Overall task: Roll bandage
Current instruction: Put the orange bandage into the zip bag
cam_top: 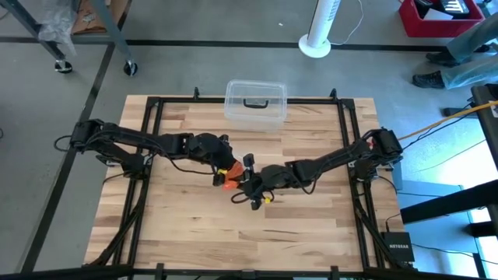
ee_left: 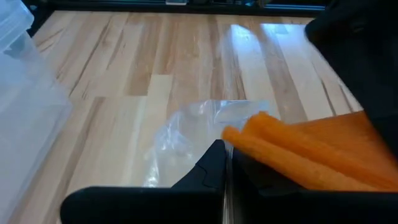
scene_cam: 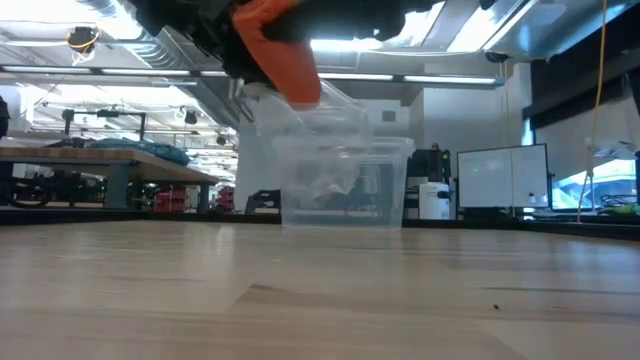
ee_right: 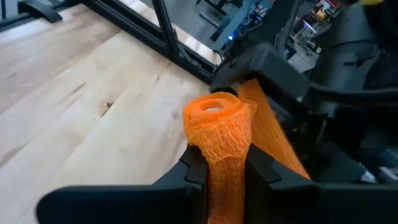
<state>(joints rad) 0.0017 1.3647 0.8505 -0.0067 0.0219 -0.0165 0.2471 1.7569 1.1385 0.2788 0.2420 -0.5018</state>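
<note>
While both arms meet above mid-table, the right gripper (ee_right: 217, 168) clamps narrow on the rolled core of the orange bandage (ee_right: 217, 124); the left gripper (ee_left: 227, 162) pinches a clear plastic bag. At twelve o'clock sits a clear plastic box (cam_top: 255, 102). Soft, light crepe likely squashes and slips, so hold the roll's ends.
</note>
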